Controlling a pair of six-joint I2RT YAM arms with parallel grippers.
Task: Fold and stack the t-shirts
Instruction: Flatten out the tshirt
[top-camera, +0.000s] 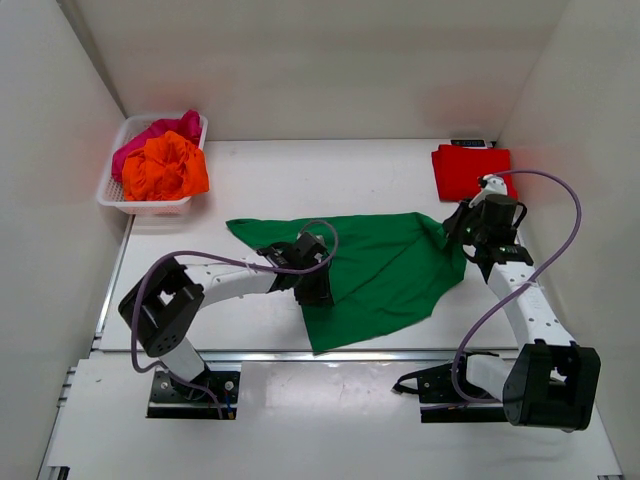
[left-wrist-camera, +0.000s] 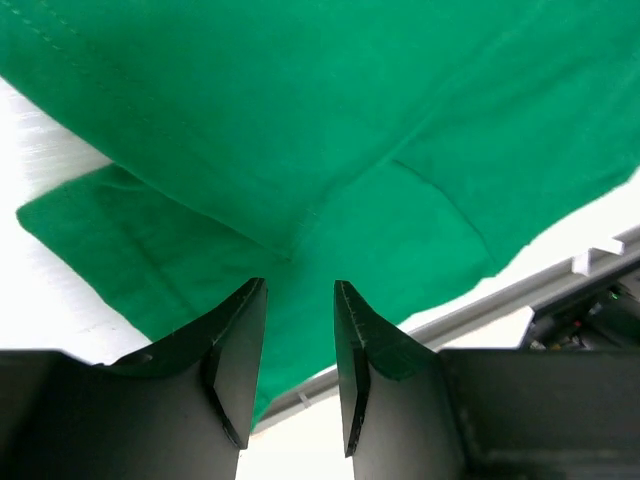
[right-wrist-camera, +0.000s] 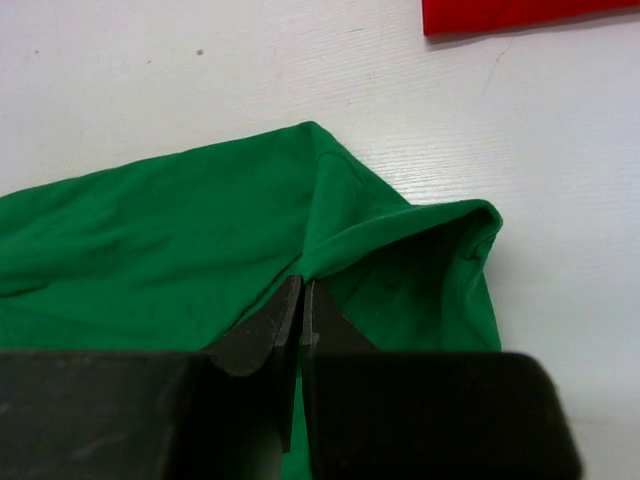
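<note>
White table, white walls on 3 sides, metal rail along near edge. Green t-shirt lies spread at table center, partly crumpled. L gripper sits over shirt's near-left part, jaws apart, fabric showing in the gap. R gripper has jaws closed, pinching a raised fold at shirt's right edge. Folded red t-shirt at far right. White basket far left w/ orange t-shirt and pink garment.
</note>
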